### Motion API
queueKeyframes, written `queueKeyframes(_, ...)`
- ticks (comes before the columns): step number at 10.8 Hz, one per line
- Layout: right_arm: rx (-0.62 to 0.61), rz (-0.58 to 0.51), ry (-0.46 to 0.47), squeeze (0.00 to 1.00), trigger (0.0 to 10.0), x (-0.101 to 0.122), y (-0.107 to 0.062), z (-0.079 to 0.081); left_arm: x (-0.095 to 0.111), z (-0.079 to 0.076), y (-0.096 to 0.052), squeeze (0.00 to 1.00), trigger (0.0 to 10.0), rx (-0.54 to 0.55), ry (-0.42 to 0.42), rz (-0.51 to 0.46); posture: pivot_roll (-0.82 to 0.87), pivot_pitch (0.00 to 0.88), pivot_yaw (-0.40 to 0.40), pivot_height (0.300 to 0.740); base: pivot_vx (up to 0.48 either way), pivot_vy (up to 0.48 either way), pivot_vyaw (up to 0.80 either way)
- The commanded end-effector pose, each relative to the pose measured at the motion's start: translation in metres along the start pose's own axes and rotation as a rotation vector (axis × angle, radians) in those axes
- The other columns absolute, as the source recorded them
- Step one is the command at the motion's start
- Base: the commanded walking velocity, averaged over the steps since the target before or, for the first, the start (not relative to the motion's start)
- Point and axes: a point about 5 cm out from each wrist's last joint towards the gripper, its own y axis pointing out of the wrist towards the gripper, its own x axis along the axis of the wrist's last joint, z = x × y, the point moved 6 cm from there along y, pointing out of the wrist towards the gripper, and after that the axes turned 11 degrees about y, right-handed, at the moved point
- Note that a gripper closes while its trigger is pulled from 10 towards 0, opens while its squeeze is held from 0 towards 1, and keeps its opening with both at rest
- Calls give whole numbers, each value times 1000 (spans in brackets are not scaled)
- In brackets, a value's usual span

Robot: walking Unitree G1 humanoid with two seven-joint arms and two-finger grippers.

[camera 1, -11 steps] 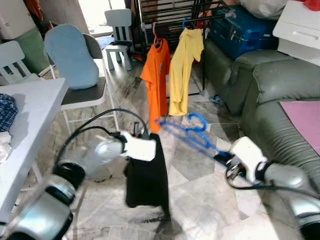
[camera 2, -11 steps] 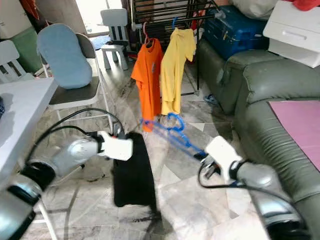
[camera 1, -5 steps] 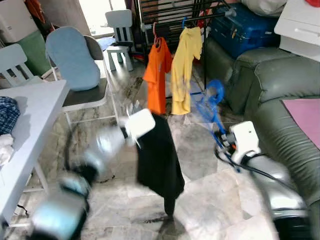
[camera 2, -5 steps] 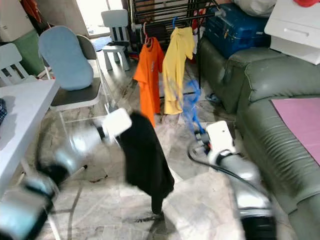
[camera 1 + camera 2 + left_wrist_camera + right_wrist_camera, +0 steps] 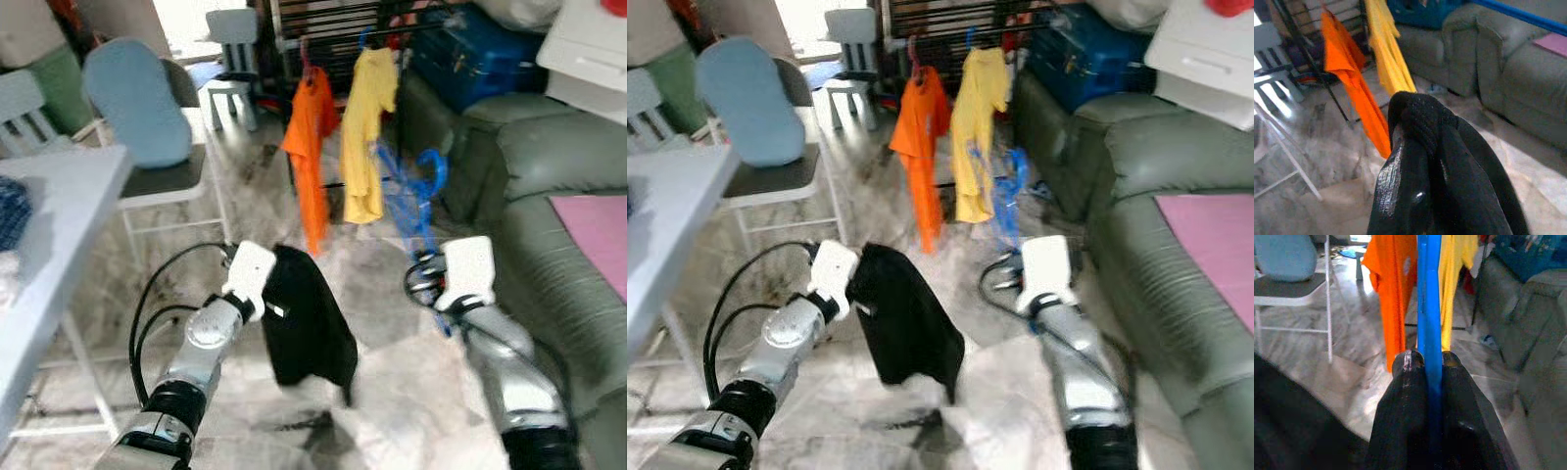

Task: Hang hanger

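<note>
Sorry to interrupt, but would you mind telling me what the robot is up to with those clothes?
The robot stands before a drying rack where an orange shirt and a yellow shirt hang. Its left gripper is shut on a black garment, which dangles above the floor. Its right gripper is shut on a blue hanger, held upright near the yellow shirt. The garment is not on the hanger yet.

Silver arms (image 5: 201, 343), white wrist housings (image 5: 467, 272), black cables (image 5: 157, 294)

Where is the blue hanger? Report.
The blue hanger stands upright, clamped in the right gripper, right of the yellow shirt and before the sofa.
</note>
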Motion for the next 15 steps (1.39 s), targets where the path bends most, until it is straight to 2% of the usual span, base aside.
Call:
queueKeyframes(1, 30, -14, -1, 0, 10000, 6, 5, 12, 4, 12, -2, 0, 10000, 33, -3, -14, -131, 0, 77, 740, 0, 412, 0)
queueKeyframes(3, 33, -19, -17, 0, 10000, 7, 6, 14, 15, 6, 5, 0, 10000, 14, -10, -36, -144, 0, 82, 740, 0, 414, 0)
queueKeyframes(7, 46, -5, -28, 0, 10000, 1, 6, 20, 24, -14, 7, 0, 10000, -56, 14, -60, -142, 0, 86, 740, 0, 337, -670)
queueKeyframes(9, 44, -8, -29, 0, 10000, 1, 7, 21, 24, -16, 6, 0, 10000, -59, 12, -62, -138, 0, 87, 740, 0, 0, -653)
queueKeyframes(10, 47, -8, -29, 0, 10000, 1, 7, 23, 31, -19, 4, 0, 10000, -63, 6, -101, -137, 0, 88, 740, 0, 0, 0)
queueKeyframes(11, 53, -9, -34, 0, 10000, 0, 7, 25, 41, -21, 2, 0, 10000, -67, -82, -143, -137, 0, 84, 740, 0, 0, 0)
queueKeyframes(12, 61, -6, -43, 0, 10000, 0, 8, 26, 44, -22, -1, 0, 10000, -80, -121, -150, -132, 0, 75, 740, 0, 0, 0)
queueKeyframes(13, 110, 9, -84, 0, 10000, -1, 6, 30, 43, -24, -13, 0, 10000, -168, -60, -158, -126, 0, 71, 740, 0, 0, 0)
queueKeyframes(14, 133, 16, -107, 0, 10000, -2, 5, 30, 39, -21, -16, 0, 10000, -199, 1, -145, -124, 0, 73, 740, 0, 0, 0)
queueKeyframes(15, 167, 43, -136, 0, 10000, -4, 2, 27, 38, -16, -19, 0, 10000, -252, 122, -143, -125, 0, 79, 740, 0, 0, 0)
